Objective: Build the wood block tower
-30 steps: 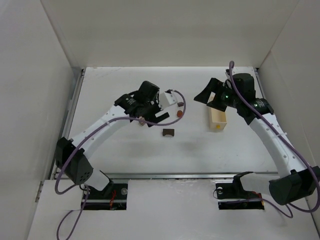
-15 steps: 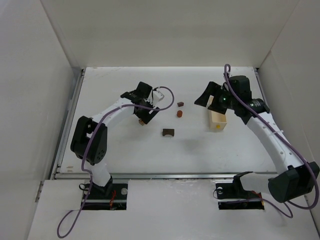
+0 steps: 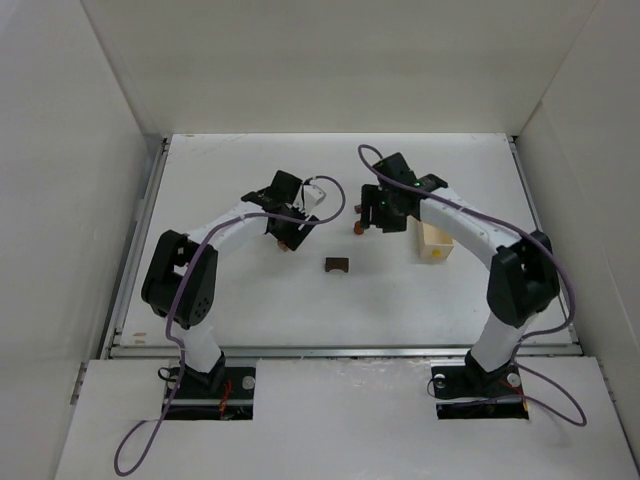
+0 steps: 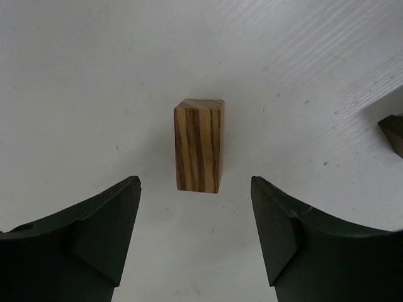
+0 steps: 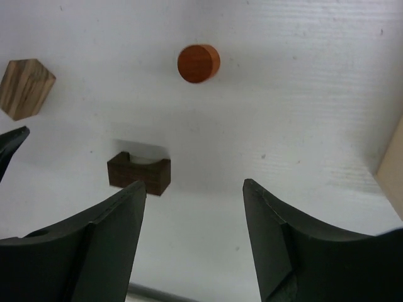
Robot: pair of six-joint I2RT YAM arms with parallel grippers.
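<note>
A striped tan wood block (image 4: pixel 199 146) stands upright on the table, just ahead of my left gripper (image 4: pixel 195 182). That gripper is open and holds nothing. From above, the striped block (image 3: pixel 285 243) peeks out beside the left gripper (image 3: pixel 295 228). My right gripper (image 5: pixel 194 185) hangs open and empty over the table. An orange cylinder (image 5: pixel 198 63) lies beyond it and a dark brown arch block (image 5: pixel 138 173) sits by its left finger. In the top view the right gripper (image 3: pixel 374 218) hovers by the orange cylinder (image 3: pixel 358 228). The arch block (image 3: pixel 337 265) lies nearer the front. No stacked tower shows.
A pale cream open box (image 3: pixel 435 243) stands right of the right gripper, and its edge (image 5: pixel 393 170) shows in the right wrist view. White walls enclose the table (image 3: pixel 240 300) on three sides. A dark shape (image 4: pixel 393 132) cuts into the left wrist view's right edge.
The right arm swung left from over the cream box to the orange cylinder, and its jaws narrowed. The left gripper drew back left toward the striped block, its jaws narrowing.
</note>
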